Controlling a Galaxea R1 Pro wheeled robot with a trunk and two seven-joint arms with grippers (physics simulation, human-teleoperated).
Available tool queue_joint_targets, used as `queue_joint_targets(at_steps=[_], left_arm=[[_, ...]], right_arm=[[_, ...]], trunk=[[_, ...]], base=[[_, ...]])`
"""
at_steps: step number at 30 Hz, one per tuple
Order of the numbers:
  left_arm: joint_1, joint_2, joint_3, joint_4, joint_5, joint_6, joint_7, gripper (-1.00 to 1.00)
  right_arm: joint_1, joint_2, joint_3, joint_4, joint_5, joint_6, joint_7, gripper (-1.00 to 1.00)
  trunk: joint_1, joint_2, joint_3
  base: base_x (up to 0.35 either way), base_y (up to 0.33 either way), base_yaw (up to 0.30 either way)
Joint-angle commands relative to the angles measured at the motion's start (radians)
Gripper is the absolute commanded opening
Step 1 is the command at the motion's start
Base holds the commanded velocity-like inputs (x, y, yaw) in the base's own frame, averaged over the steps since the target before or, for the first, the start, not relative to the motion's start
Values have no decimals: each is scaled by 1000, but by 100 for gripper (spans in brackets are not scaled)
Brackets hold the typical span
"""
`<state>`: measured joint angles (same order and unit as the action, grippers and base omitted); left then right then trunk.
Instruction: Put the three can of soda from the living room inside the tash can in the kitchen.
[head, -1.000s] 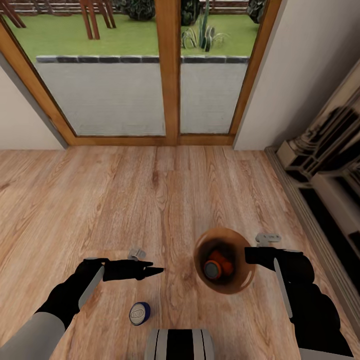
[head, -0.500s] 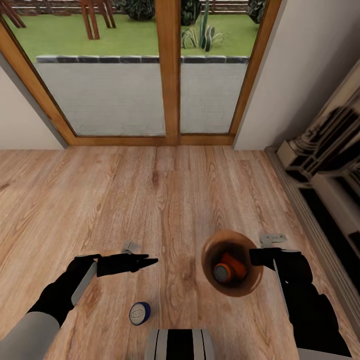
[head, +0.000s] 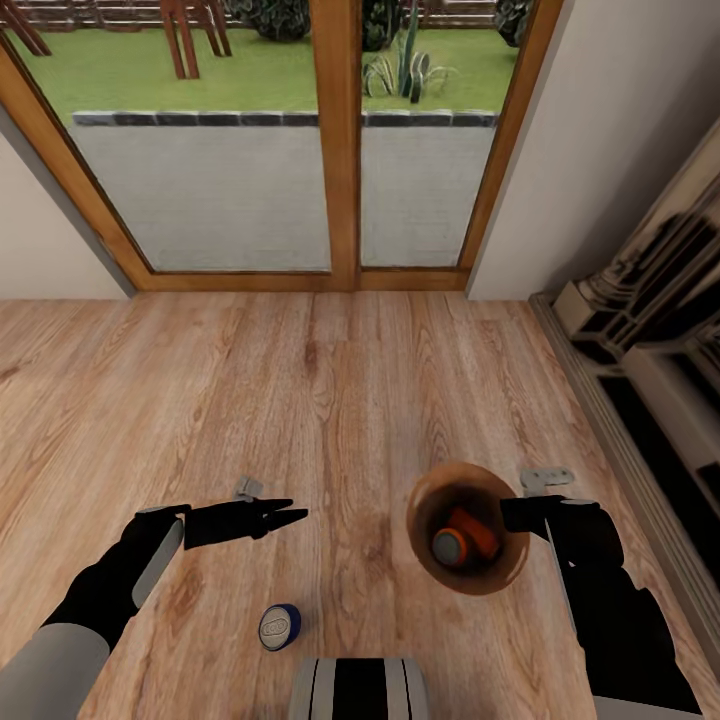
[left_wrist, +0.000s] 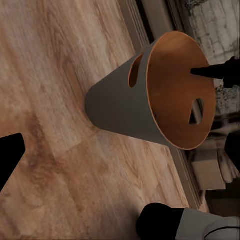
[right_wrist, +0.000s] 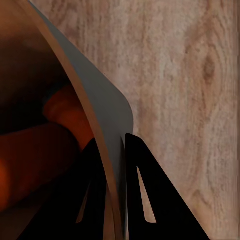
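Spread and empty, the left gripper (head: 290, 516) hovered just beyond the blue can (head: 279, 626) lying on the floor (head: 330, 400), while the right gripper (head: 512, 515) pinched the trash can (head: 490, 580) rim, orange cans (head: 462, 538) inside.

Brown bin (head: 470, 575) holds orange cans (head: 462, 540); blue can (head: 279, 627) on floor.

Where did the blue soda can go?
In the head view the blue can lies on the wood floor close in front of the robot's base, below the left gripper and left of the brown bin.
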<state>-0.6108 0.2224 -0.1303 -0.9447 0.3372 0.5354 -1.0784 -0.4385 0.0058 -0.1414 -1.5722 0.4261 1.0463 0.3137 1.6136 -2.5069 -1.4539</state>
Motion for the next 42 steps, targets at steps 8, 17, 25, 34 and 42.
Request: queue_joint_targets(at_steps=[8, 17, 25, 34, 42], left_arm=[[0, 0, 0, 0, 0, 0, -36, 100], [-1, 0, 0, 0, -1, 0, -37, 100], [-1, 0, 0, -16, -5, 2, -34, 100], [0, 0, 1, -17, -2, 14, -24, 100], [0, 1, 3, -17, 2, 20, -24, 100]], right_arm=[[0, 2, -1, 0, -127, 1, 4, -100], [0, 2, 0, 0, -127, 1, 4, -100], [0, 2, 0, 0, -127, 1, 4, -100], [0, 2, 0, 0, -127, 1, 4, -100], [0, 2, 0, 0, -127, 1, 4, -100]], trunk=[[0, 0, 0], [0, 0, 0], [0, 0, 0], [0, 0, 0], [0, 0, 0]], base=[[0, 0, -28], [0, 0, -163], [0, 0, -6], [-2, -1, 0], [-132, -164, 0]])
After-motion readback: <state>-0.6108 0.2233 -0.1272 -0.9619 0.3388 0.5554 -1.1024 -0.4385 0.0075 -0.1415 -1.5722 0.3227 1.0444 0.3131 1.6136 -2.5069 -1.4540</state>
